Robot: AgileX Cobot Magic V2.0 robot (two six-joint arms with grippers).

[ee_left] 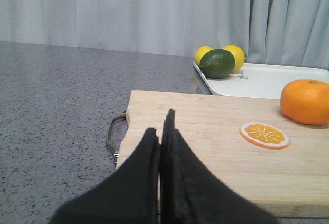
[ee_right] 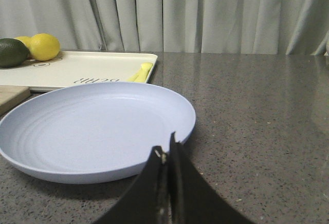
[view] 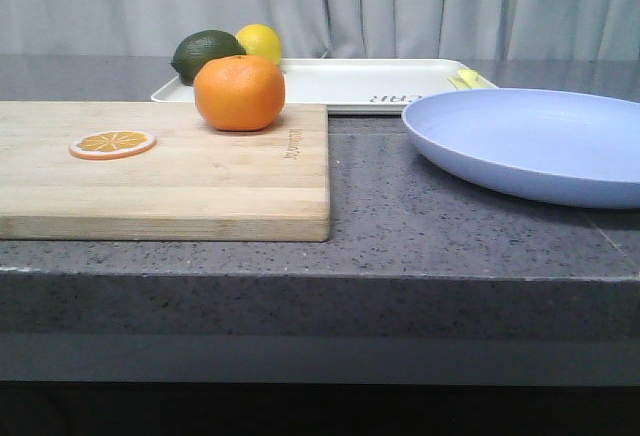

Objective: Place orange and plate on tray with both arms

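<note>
The orange (view: pixel 239 92) sits on the far right part of a wooden cutting board (view: pixel 200 186); it also shows in the left wrist view (ee_left: pixel 307 101). The lavender-blue plate (view: pixel 540 141) lies on the counter at the right, also in the right wrist view (ee_right: pixel 92 126). The white tray (view: pixel 350 81) stands behind both, also seen by the wrists (ee_left: pixel 267 80) (ee_right: pixel 87 67). My left gripper (ee_left: pixel 162 126) is shut and empty over the board's near left end. My right gripper (ee_right: pixel 166 149) is shut and empty just in front of the plate's near rim. Neither gripper shows in the front view.
A dark green lime (view: pixel 205 54) and a yellow lemon (view: pixel 259 43) rest on the tray's left end, a small yellow-green thing (view: pixel 468 79) on its right end. An orange slice (view: pixel 112 143) lies on the board. The board has a metal handle (ee_left: pixel 115 131). Curtains hang behind.
</note>
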